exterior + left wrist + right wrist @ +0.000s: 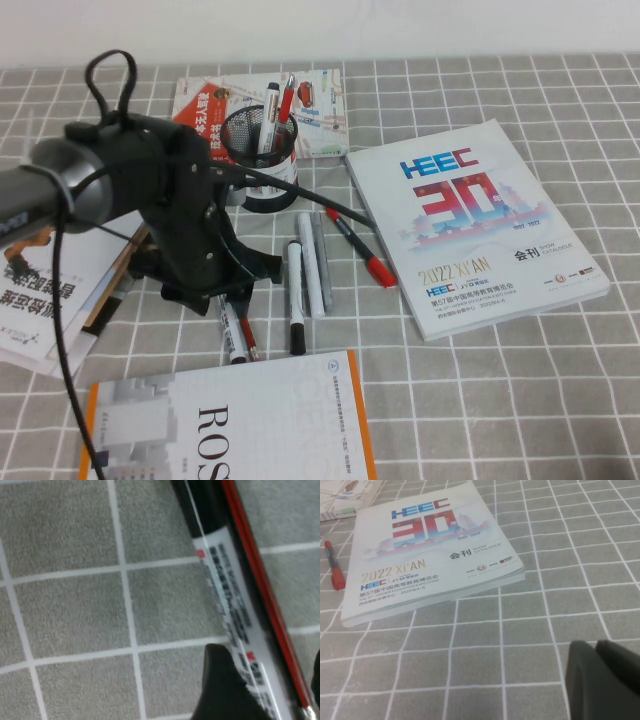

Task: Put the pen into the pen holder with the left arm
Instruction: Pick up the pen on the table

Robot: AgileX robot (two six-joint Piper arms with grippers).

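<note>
- Grey checked cloth [520, 400] covers the table, strewn with booklets and pens.
- Left gripper [205, 285] hangs low over the near end of the pen row, directly above the pen [232, 335], a white marker with a black cap lying flat beside a thin dark-red pen [249, 340]. In the left wrist view one finger [225, 690] sits against the barrel; the claw is open.
- To do this well, I judge the fingers should straddle only the marker, leaving the red pen out.
- Pen holder [262, 150] stands behind, already holding pens.
- Right gripper [605, 680] is parked near the catalogue [430, 555], its claw closed.
</note>
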